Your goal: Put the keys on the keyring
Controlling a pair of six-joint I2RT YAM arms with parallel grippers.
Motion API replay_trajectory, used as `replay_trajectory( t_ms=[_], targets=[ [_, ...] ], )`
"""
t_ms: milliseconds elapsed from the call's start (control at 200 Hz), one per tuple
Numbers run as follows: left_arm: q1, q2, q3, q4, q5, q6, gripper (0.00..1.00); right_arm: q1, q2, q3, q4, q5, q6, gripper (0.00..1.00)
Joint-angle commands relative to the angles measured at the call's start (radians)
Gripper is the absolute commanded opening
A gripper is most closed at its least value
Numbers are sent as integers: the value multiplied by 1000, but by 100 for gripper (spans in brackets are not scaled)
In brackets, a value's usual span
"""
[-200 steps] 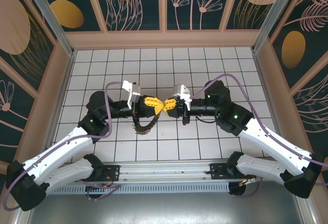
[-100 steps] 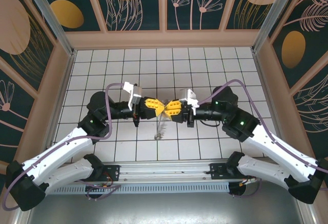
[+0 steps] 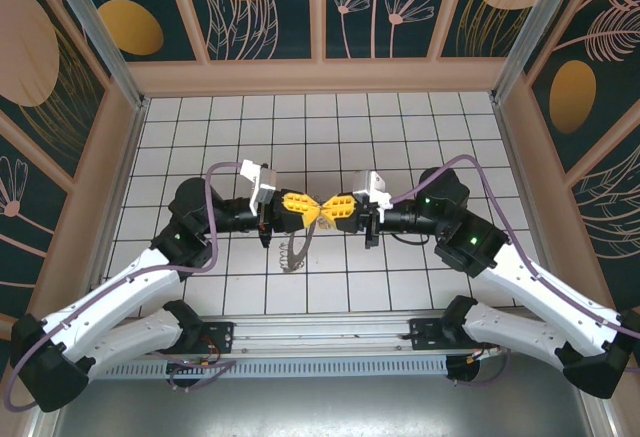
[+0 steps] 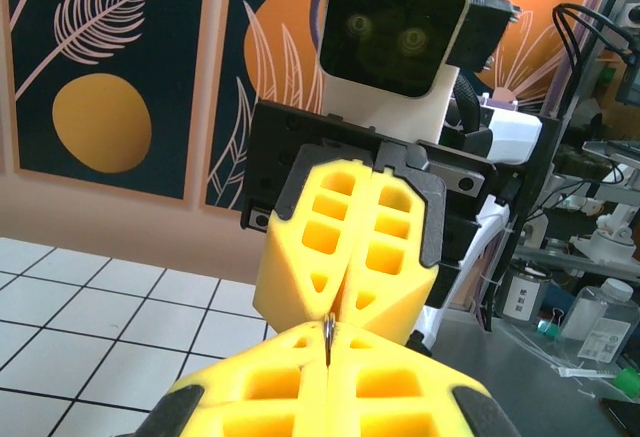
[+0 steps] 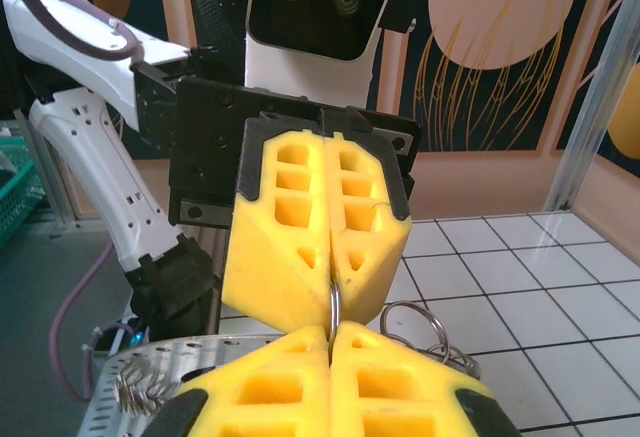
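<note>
Left arm [image 3: 120, 302] and right arm [image 3: 530, 282]: white shells, black joints, purple cables [image 3: 212, 185], green lights [image 3: 462, 241]. Left gripper [image 3: 314, 209], right gripper [image 3: 327, 207]: yellow cut-out fingers [image 3: 294, 202], black mounts.

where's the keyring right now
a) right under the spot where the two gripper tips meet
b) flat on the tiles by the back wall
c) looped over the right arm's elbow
a: in the top view the keyring hangs just under the point where the left gripper and the right gripper meet tip to tip, both shut.
</note>
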Motion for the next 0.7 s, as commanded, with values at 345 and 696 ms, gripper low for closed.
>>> replay_trajectory(
  t_ms=[345, 696],
  targets=[
    [-7, 43, 307, -757, -171, 426, 5, 6, 93, 175, -261, 69, -148, 0],
    [-7, 105, 416, -946, -214, 519, 9, 8, 195, 322, -445, 69, -245, 0]
  ],
)
